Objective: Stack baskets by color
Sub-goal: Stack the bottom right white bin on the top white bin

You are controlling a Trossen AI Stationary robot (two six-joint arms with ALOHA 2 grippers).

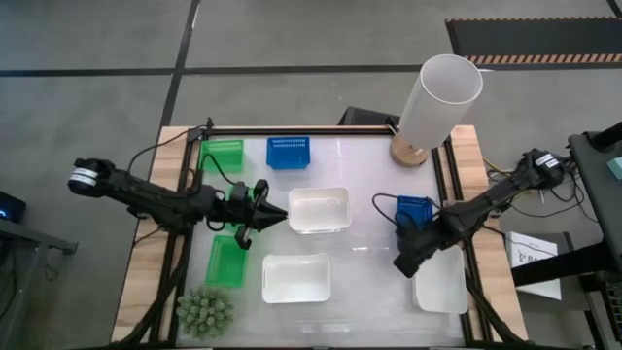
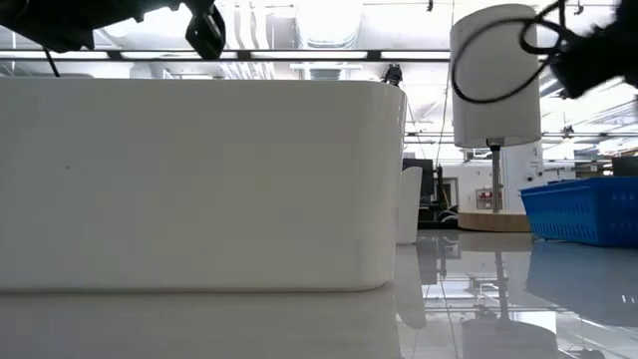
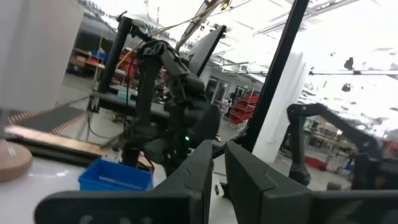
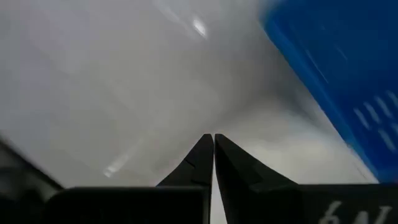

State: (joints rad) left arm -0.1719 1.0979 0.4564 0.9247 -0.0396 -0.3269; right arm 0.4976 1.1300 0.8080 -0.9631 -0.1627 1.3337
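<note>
Eight baskets sit on their bases on the glossy white table: green ones at the far left, middle left and near left, blue ones at the far middle and right, white ones at the middle, near middle and near right. My left gripper is shut, roughly level, its tip just left of the middle white basket. My right gripper is shut and points down at bare table, beside the right blue basket.
A tall white cylinder on a wooden base stands at the far right corner. A spiky green plant sits at the near left corner. In the low view a white basket fills the foreground. The middle white basket and bare table lie between the two grippers.
</note>
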